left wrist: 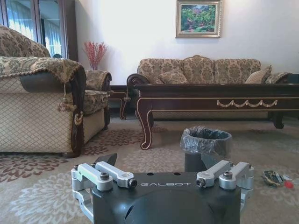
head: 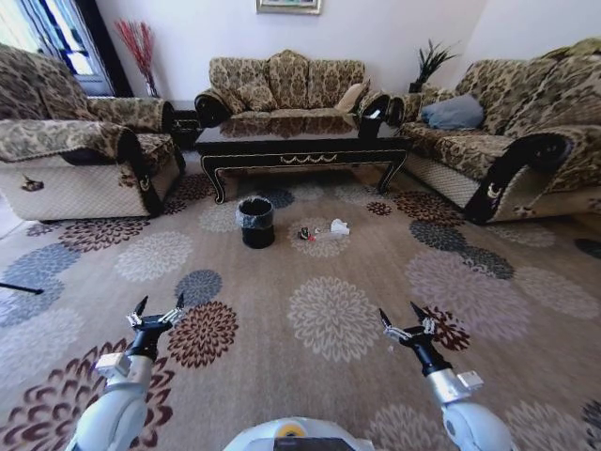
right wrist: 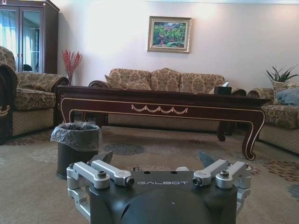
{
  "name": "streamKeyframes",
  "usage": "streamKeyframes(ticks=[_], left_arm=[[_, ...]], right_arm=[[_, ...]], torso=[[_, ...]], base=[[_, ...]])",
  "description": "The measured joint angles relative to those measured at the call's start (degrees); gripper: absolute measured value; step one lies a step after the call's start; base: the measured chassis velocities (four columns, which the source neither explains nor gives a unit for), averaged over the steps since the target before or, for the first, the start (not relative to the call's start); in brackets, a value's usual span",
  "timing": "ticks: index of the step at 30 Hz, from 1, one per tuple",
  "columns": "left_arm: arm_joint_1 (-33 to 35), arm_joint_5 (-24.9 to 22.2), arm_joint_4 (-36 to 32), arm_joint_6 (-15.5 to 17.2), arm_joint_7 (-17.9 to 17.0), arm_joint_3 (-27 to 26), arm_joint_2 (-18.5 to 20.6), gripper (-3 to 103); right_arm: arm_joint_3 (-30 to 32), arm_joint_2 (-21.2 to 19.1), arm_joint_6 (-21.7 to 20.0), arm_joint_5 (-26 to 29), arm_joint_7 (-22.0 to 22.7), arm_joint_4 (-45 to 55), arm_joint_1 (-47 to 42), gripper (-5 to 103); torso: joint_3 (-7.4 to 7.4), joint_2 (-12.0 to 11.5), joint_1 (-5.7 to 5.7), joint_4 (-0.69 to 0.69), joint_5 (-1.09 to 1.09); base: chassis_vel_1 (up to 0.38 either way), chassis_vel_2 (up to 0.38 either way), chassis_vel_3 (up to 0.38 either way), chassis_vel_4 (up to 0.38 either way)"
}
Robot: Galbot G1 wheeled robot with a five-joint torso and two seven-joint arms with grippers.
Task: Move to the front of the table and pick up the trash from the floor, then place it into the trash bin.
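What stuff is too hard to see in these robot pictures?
- The trash: too small in the head view to count the pieces or read the wrapper.
- In the left wrist view the wrapper shows, but the rest of the trash is cut off by the picture's edge.
- Inside the trash bin: hidden by its bag and rim in every view.
- In the right wrist view, the right gripper's body hides the floor where the trash lies.
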Motion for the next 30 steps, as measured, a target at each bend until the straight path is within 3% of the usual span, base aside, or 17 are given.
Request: streamKeyframes(ticks=[30], left_arm=[[0.0,-0.1,0.1,0.5,-0.6,-0.6,-0.5,100]], right_arm=[[0.1,0.1,0.3,-0.4,-1.1,0.0,-0.3,100]], torso=[[0.03,0.0,0.01,0.02,0.0]], base=[[-0.175,0.179,0.172,-0.175]])
